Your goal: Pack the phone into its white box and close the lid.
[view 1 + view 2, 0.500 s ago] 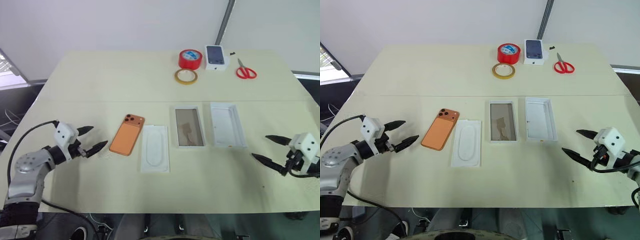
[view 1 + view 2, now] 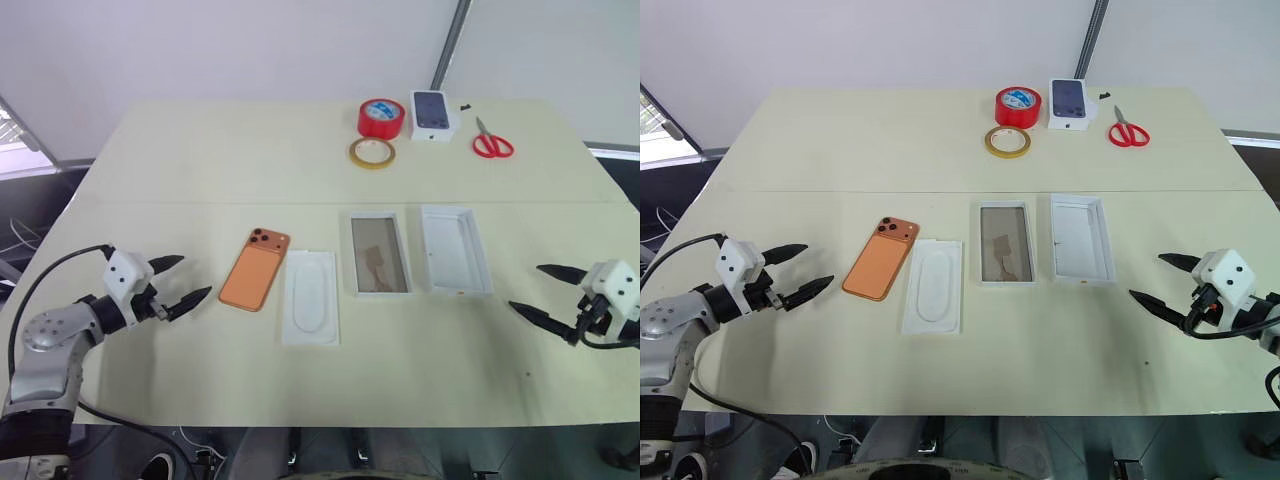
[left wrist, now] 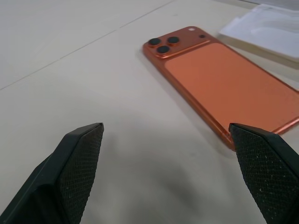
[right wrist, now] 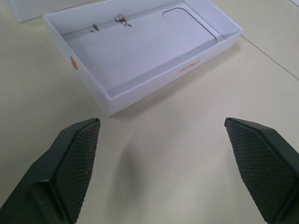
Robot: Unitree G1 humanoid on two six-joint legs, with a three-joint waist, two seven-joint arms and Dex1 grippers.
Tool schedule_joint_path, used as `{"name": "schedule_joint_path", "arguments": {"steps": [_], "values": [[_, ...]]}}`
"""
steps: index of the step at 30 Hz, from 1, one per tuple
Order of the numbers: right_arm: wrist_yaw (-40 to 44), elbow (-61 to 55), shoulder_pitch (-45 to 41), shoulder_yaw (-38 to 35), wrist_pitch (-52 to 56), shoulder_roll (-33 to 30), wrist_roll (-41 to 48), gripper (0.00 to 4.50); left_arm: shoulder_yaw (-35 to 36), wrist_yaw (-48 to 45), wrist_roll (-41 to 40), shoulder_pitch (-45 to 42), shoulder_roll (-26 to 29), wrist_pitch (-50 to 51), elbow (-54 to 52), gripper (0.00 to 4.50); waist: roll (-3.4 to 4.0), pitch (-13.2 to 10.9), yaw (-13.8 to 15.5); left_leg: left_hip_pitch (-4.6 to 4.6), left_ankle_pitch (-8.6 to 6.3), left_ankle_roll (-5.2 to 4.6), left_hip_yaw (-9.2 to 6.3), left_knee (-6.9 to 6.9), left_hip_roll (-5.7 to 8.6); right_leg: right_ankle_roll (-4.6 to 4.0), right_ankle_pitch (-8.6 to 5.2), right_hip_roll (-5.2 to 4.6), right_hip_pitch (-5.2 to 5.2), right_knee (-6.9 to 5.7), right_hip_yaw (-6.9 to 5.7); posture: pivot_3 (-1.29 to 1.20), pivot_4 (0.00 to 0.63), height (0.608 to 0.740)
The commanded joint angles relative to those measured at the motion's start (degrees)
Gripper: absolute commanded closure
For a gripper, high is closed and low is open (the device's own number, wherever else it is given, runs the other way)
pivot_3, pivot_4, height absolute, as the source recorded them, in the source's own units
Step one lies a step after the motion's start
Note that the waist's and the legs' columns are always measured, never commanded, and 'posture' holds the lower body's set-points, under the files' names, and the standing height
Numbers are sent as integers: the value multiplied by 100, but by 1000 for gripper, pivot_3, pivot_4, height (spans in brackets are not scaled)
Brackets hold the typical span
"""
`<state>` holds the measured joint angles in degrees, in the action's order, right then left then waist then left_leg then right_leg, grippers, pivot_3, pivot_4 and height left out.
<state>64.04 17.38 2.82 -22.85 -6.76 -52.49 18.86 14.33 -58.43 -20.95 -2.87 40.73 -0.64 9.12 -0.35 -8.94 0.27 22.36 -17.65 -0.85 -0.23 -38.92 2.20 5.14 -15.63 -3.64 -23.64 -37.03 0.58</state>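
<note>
The orange phone (image 2: 254, 269) lies back up on the table, left of the middle, its three lenses at the far end. My left gripper (image 2: 190, 278) hovers open just left of it, with nothing between its fingers; the left wrist view has the phone (image 3: 224, 88) close ahead of that gripper (image 3: 166, 128). The white box (image 2: 379, 254) with its grey-brown floor lies open at the centre. Beside it on the right lies the all-white lid (image 2: 455, 250), hollow side up. My right gripper (image 2: 528, 288) stands open to the right of the lid (image 4: 145, 46), apart from it.
A thin white card (image 2: 310, 297) with an oval outline lies between phone and box. At the far edge are a red tape roll (image 2: 381, 117), a yellowish tape ring (image 2: 372, 152), a small white carton (image 2: 433, 114) and red scissors (image 2: 491, 143).
Both grippers have hardly moved, still open. Nothing on the table has moved.
</note>
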Motion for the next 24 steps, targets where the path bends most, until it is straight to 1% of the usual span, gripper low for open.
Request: {"name": "schedule_joint_path", "arguments": {"steps": [1, 4, 7, 10, 13, 15, 17, 19, 21, 24], "values": [[-51, -41, -72, -41, -123, 22, 10, 30, 194, -213, -156, 0, 96, -234, -3, 0, 0, 0, 0, 0, 0, 0, 0, 0, 0, 0, 0, 0, 0, 0, 0, 0, 150, 740], [-66, -79, -59, -28, -125, 36, 7, 30, 215, -240, -152, 30, 57, -417, -28, 0, 1, 0, -3, 0, 0, 0, 0, 0, 0, 0, 0, 0, 0, 0, 0, 0, 150, 740], [-79, -119, -60, -21, -106, 33, 17, 30, 211, -268, -333, 24, 66, -123, -128, 0, 2, -1, -3, 0, 0, 0, 0, 0, 0, 0, 0, 0, 0, 0, 0, 0, 150, 740], [-67, -238, -72, 22, -116, -1, 13, 30, 141, -274, -580, 133, 153, 567, -588, 0, 2, -1, -4, 0, 0, 0, 0, 0, 0, 0, 0, 0, 0, 0, 0, 0, 150, 740], [-41, -425, -147, 51, -18, -57, 79, 30, -18, -320, -1101, 292, 452, 2013, -1289, 0, 5, -3, -18, 0, 0, 0, 0, 0, 0, 1, 0, 0, 0, -2, 0, 0, 150, 740], [-14, -572, -154, 66, 47, -65, 121, 30, -57, -299, -1390, 299, 582, 2706, -1567, 0, 14, -6, -17, 0, 0, -1, 0, 0, 0, 1, 0, 0, 1, -3, 0, 0, 150, 740], [62, -849, -156, 113, 220, -71, 224, 30, -46, -153, -2101, 147, 686, 3986, -1754, 0, 19, -7, -13, -1, 0, -1, 0, 0, 0, 0, 0, 0, 1, -3, 0, 0, 150, 740], [184, -1274, -143, 215, 477, -70, 394, 30, -121, -148, -2716, 91, 772, 4961, -2046, 0, 19, -8, -12, 0, 0, -1, -1, 0, 0, 1, 1, 0, 0, -4, 0, 0, 150, 740], [260, -1644, -159, 356, 754, -68, 501, 30, -218, 118, -3023, -25, 764, 5641, -2257, 0, 20, -8, -14, 0, 0, -1, -1, 0, 0, 2, 1, 0, 1, -5, 0, 0, 150, 740], [203, -2204, -245, 703, 971, 87, 513, 30, -240, 737, -3658, -356, 462, 6755, -2279, 0, 19, -9, -4, -1, 1, -1, -2, -2, 0, 2, 1, 1, 1, -6, 0, 0, 150, 740]]}}
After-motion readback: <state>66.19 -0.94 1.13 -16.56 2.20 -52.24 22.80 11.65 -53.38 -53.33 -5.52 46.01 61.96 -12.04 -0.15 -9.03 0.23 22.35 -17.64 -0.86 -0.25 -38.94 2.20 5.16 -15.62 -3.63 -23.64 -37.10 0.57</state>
